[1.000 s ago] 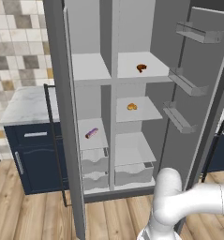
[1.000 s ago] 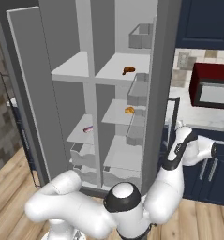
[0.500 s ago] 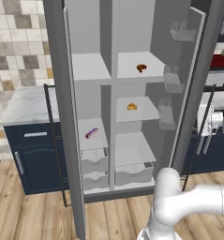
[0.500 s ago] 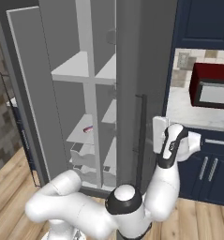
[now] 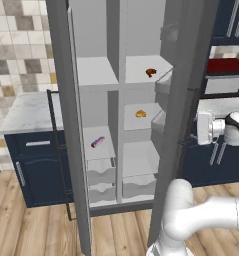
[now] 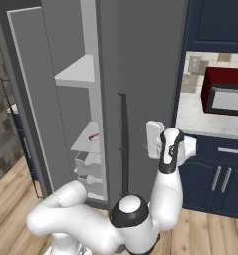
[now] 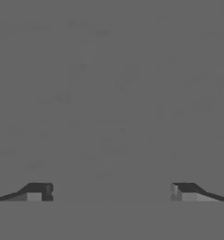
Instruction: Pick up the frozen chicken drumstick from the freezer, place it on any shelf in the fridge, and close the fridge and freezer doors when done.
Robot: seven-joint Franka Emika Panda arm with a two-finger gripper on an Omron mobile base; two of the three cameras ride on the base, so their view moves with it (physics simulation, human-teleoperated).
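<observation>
The frozen chicken drumstick [image 5: 151,72] lies dark and reddish-brown on the highest white shelf [image 5: 137,66] of the fridge [image 5: 143,150], the wider column. The fridge door [image 6: 140,69] stands more than half swung in, its black handle [image 6: 123,144] facing me. My gripper [image 5: 197,128] [image 6: 147,140] is open, fingertips [image 7: 38,192] wide apart, nothing between them. It sits right against the door's plain grey outer face [image 7: 111,93]. The freezer [image 5: 98,130] is the narrower column, and its door [image 5: 61,100] stands wide open at the left.
An orange-yellow lump [image 5: 140,114] sits on the fridge's middle shelf. A pink-purple bar [image 5: 97,142] lies in the freezer above white drawers [image 5: 101,172]. A marble counter [image 5: 26,112] flanks the left. A red microwave [image 6: 225,92] and navy cabinets [image 6: 222,179] stand at the right.
The fridge door has swung much further toward shut with my hand against its outer face. The door bins have turned almost out of sight. The freezer door has not moved.
</observation>
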